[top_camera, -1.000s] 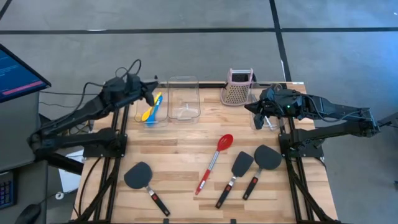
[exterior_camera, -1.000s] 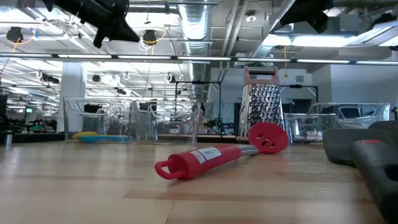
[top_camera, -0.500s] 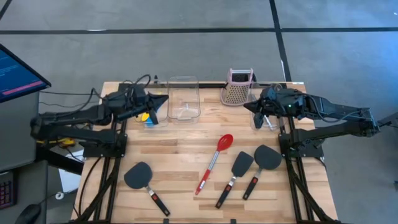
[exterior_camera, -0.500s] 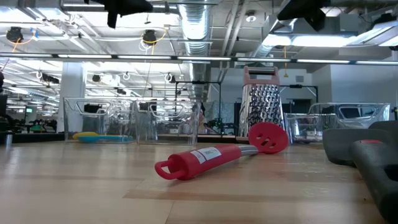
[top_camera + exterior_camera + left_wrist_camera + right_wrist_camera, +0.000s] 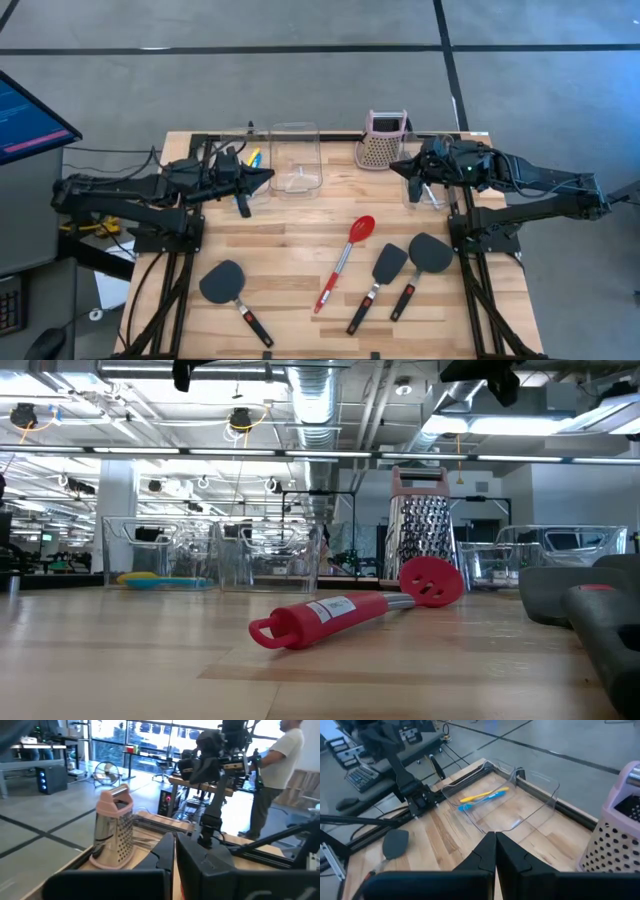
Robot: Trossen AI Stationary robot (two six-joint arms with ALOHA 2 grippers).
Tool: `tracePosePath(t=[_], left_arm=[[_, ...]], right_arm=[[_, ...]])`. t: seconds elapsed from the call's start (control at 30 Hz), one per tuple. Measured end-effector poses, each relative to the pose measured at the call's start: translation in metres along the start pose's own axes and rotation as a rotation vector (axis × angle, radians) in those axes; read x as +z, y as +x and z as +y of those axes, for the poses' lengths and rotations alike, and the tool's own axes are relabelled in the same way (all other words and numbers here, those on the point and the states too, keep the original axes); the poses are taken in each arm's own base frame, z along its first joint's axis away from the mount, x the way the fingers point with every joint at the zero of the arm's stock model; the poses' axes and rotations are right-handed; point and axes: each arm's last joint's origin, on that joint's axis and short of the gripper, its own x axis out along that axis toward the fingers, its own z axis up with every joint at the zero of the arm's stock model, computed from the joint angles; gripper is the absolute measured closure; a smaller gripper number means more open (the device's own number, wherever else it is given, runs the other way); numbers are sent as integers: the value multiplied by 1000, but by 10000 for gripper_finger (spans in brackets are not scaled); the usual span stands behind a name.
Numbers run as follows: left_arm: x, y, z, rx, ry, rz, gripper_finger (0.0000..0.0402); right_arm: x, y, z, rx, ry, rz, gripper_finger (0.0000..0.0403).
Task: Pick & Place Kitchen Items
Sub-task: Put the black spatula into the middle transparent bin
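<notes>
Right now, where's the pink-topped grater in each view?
High: grater at the table's far edge, right of centre.
Low: right of centre, behind the red spoon.
Left wrist: left of centre.
Right wrist: right edge, cropped.
Shared landmark: the grater's pink top.

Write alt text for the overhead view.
Overhead, a wooden table holds a red spoon and three black spatulas at the front, clear bins and a pink-topped grater at the back. The left gripper and right gripper, fingers shut, hang over the back.
</notes>
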Motion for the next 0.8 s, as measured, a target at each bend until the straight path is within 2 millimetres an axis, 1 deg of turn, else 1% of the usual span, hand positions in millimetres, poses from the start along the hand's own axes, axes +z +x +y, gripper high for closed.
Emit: tracePosePath(t=[0.23,0.43,0.6,0.8], left_arm=[[-1,-2,-7,-38,48,1,399],[-2,-6,-16,-94,45,6,399],[-4,-7,-25,-108,43,10,399],[-13,-3,-36,-146,53,48,399]], right_arm=[[-2,6,2,-2,61,23,402],[-8,14,9,12,39,63,402],[-13,19,16,34,12,98,402],[-19,16,29,98,-19,127,402]])
